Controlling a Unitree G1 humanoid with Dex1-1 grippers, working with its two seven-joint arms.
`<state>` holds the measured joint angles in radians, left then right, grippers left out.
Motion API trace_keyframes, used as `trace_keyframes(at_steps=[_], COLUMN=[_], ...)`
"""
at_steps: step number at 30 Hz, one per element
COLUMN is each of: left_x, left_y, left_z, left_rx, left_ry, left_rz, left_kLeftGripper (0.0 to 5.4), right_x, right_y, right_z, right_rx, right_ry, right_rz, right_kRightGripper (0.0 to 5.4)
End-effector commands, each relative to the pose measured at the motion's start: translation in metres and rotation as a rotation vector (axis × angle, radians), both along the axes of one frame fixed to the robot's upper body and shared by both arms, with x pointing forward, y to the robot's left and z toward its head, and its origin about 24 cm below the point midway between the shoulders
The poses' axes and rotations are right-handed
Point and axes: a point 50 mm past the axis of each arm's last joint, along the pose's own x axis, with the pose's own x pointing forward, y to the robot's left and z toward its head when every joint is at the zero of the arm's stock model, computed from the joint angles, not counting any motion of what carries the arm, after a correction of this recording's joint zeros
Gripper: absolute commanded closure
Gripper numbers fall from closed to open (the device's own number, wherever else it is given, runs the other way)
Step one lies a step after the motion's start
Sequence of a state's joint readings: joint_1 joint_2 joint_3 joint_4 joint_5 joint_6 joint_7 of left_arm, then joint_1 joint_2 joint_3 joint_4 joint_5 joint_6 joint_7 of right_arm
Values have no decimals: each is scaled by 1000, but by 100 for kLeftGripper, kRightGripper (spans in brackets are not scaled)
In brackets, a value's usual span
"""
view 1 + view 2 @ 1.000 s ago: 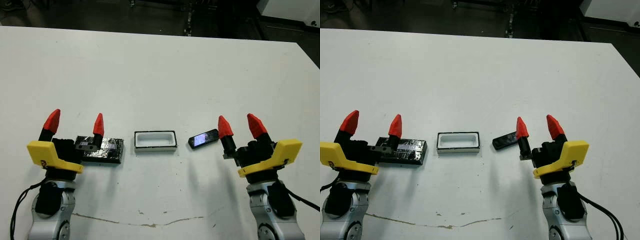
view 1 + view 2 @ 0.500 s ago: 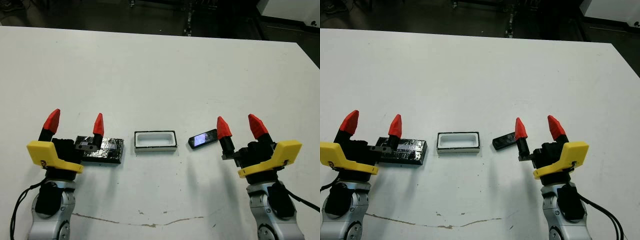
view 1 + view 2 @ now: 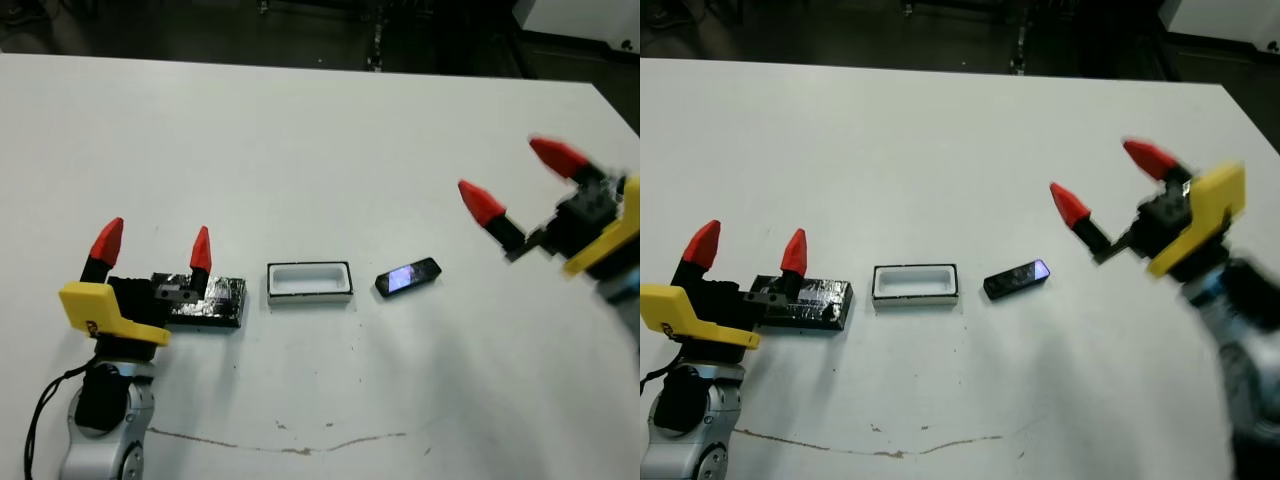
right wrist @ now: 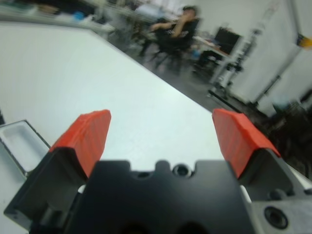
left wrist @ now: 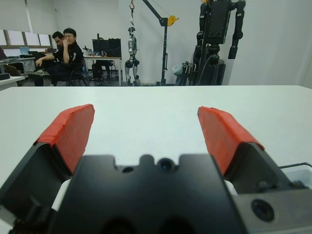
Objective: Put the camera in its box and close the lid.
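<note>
Since half a second ago, only the right pincer (image 3: pixel 522 178) has moved: it has swung up and away to the right, and now hangs above the bench (image 3: pixel 300 130) well apart from the camera, its two red cone tips spread wide and holding nothing. At far left, the left pincer (image 3: pixel 153 245) sits low near the bench's front edge, its fingers also spread and empty. Just beside it lies the lid (image 3: pixel 208 300), a flat black slab with a crinkly, silvery sheen. Next comes the box (image 3: pixel 310 282), a shallow white rectangular tray with a thin black rim, open and empty. Right of it, apart, the slim black camera (image 3: pixel 407 277) lies flat at a slant, its glossy bluish screen upward.
</note>
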<state>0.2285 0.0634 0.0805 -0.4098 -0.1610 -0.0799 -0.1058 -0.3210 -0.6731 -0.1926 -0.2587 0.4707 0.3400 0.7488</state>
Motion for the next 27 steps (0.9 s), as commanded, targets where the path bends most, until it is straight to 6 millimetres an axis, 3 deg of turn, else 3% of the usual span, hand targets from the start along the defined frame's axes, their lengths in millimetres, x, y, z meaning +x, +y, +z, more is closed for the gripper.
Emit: trace_keyframes(at_steps=[1, 8, 13, 27], left_x=[-1, -2, -3, -4], left_y=[0, 0, 1, 0], left_z=[-2, -2, -2, -4], left_rx=[-4, -6, -8, 6], left_ry=[14, 15, 18, 17], left_rz=[8, 4, 9, 34], left_kLeftGripper=[0, 0, 0, 0], right_x=[10, 27, 37, 51], right_y=[2, 17, 22, 53], right_z=[13, 26, 26, -2], right_rx=[-130, -441, -625, -936], right_ry=[39, 42, 168, 348], right_rz=[96, 319, 395, 650], right_kRightGripper=[1, 1, 1, 1])
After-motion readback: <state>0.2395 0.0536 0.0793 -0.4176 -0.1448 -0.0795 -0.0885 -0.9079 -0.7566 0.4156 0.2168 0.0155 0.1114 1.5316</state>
